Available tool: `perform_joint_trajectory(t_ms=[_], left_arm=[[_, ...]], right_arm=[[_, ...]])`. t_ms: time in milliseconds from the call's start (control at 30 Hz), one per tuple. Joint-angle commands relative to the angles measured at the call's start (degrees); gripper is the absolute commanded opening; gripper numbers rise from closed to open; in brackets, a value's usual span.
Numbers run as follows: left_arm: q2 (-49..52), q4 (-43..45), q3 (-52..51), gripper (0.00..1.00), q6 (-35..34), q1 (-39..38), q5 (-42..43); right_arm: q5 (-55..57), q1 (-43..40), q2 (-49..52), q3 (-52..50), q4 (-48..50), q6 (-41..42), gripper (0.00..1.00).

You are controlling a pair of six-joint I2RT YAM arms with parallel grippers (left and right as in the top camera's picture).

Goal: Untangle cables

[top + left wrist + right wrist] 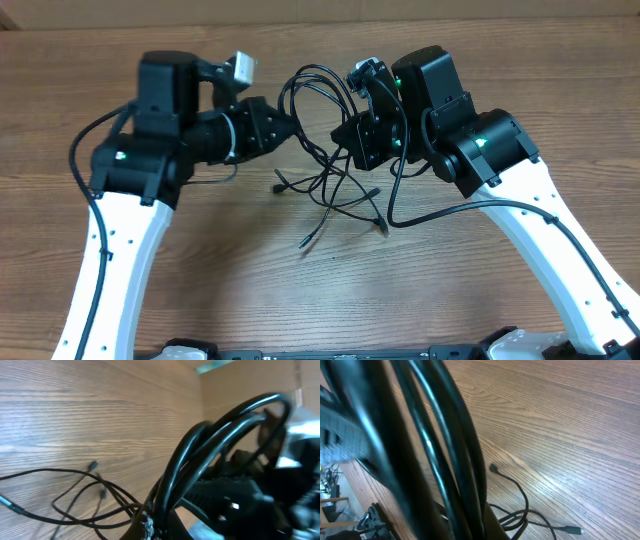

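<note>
The cables (pixel 335 185) are thin black cords in a tangle, lifted off the wooden table between my two arms. One loop arches up at the back (pixel 312 70). Plug ends hang above the table (pixel 304 244) (pixel 381 227). My left gripper (pixel 292 128) points right and is shut on the cables (pixel 200 455), which rise out of its jaws (pixel 155 527). My right gripper (pixel 342 135) faces it from the right, shut on strands of the cables (pixel 462 460) close to the lens (pixel 475 530). Loose strands and a plug (pixel 574 531) hang above the table below.
The wooden table (pixel 230 270) stretches out around the tangle. The right arm's own thicker black cable (pixel 440 212) sags in the air beside the tangle. The table's back edge (pixel 300 12) is behind both grippers. The grippers are close together.
</note>
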Motion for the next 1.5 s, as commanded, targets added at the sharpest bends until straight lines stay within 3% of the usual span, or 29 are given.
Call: perform_joint_trajectory(t_ms=[0,233,467,600,733,867,967,1000,1033,1167,1300,1467], left_arm=[[0.1,0.7,0.7,0.04,-0.3,5.0,10.4],[0.1,0.7,0.7,0.04,-0.2,12.3,17.5],[0.1,-0.5,0.7,0.04,2.1,17.8,17.4],[0.1,-0.7,0.7,0.04,6.3,19.4,13.2],[0.1,-3.8,0.7,0.07,7.6,19.9,2.9],[0.1,-8.1,0.7,0.3,9.2,19.5,1.0],[0.1,-10.7,0.7,0.75,10.3,18.8,0.9],[0.1,-12.1,0.7,0.87,10.2,18.0,1.3],[0.1,-12.7,0.7,0.89,10.2,17.4,1.7],[0.1,-12.7,0.7,0.91,9.6,13.3,2.6],[0.1,-11.5,0.7,0.9,6.4,8.5,-2.2],[0.1,-9.9,0.7,0.69,-0.7,3.6,-11.6]], right_arm=[[1.9,0.2,0.1,0.5,-0.7,-0.8,0.04],[2.3,0.2,0.1,0.5,-0.9,-1.0,0.04],[2.3,0.2,0.1,0.5,-0.9,-0.9,0.04],[2.3,0.2,0.1,0.5,-0.9,-0.9,0.04],[2.2,0.2,0.1,0.5,-1.0,-0.9,0.04],[2.3,0.2,0.1,0.5,-0.8,-0.9,0.04],[2.2,0.2,0.1,0.5,-0.4,-0.5,0.04],[2.3,0.2,0.1,0.5,-0.2,1.0,0.04],[2.2,0.2,0.1,0.5,-0.1,2.3,0.04],[2.2,0.2,0.1,0.5,0.5,6.5,0.04],[1.6,0.2,0.1,0.5,1.3,11.7,0.04],[1.6,0.2,0.1,0.5,1.8,12.9,0.04]])
